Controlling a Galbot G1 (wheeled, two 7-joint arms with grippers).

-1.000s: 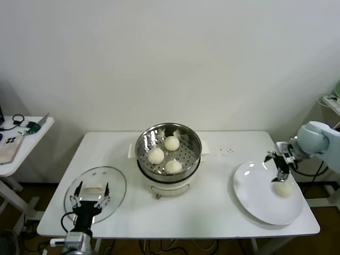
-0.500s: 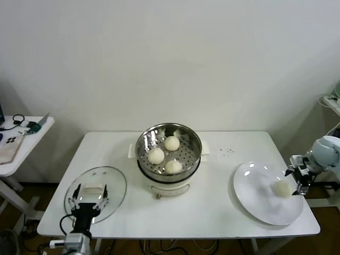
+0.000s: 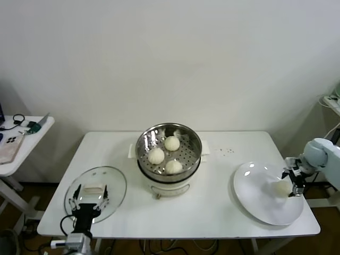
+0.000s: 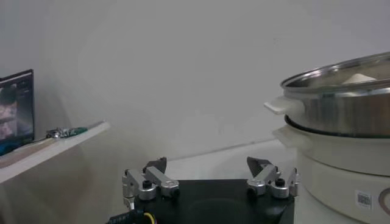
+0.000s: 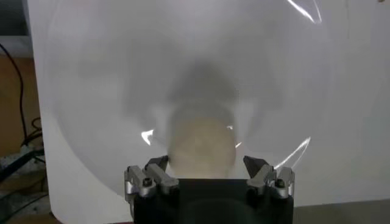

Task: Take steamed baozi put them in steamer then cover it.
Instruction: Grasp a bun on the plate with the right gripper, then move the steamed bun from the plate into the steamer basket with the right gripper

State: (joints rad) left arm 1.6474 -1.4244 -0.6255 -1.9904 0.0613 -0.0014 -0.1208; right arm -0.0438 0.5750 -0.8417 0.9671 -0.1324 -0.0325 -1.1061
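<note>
The steel steamer [image 3: 169, 133] stands mid-table on its white pot base and holds three cream baozi [image 3: 156, 155]. Its side also shows in the left wrist view [image 4: 341, 106]. A fourth baozi [image 3: 280, 187] lies on the white plate [image 3: 260, 202] at the right. My right gripper [image 3: 294, 183] is open at the plate's right side, its fingers either side of that baozi [image 5: 201, 143] without closing on it. The glass cover [image 3: 114, 186] with its white handle lies flat at the table's front left. My left gripper [image 3: 89, 202] is open, well above the cover.
A side table [image 3: 16, 143] with small items stands off to the left. The plate reaches close to the table's right front edge [image 3: 313, 226]. A wall rises behind the table.
My right gripper swung out past the plate's right rim, then came back a little inward to the baozi. The left arm has barely moved.
</note>
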